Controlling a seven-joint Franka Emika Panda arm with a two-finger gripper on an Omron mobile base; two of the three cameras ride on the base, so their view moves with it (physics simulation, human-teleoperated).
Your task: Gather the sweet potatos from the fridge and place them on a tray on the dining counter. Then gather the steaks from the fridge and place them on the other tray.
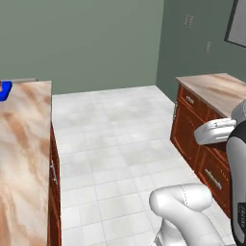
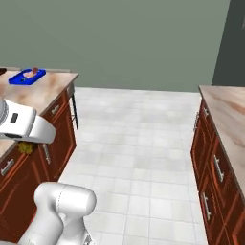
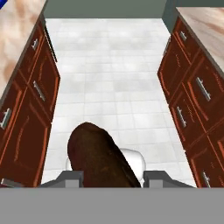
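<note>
A: Holding a dark brown oblong lump (image 3: 103, 157) between the fingers (image 3: 70, 178), per the hand view. Looks like a sweet potato, though it renders much darker than orange-red. Gripper (image 3: 113, 180) is held well apart around it, with the lump sticking out past the tips over the white tile floor (image 3: 113, 78).

B: Where's the drop-off?

A: Blue tray (image 2: 27, 76) sits at the far end of the dining counter (image 2: 43, 93), seen in the right base view. Something small and pinkish-orange lies in it; too small to tell what. Left base view catches just a corner of that tray (image 1: 5, 90) at the counter's far left edge.

B: Arm position?

A: Between the island and the drawer-fronted wall counter (image 2: 225, 143), well short of the tray. Hand points down the aisle toward the grey-green wall (image 1: 96, 43).

B: Brown tray?

A: Cannot tell.
</note>
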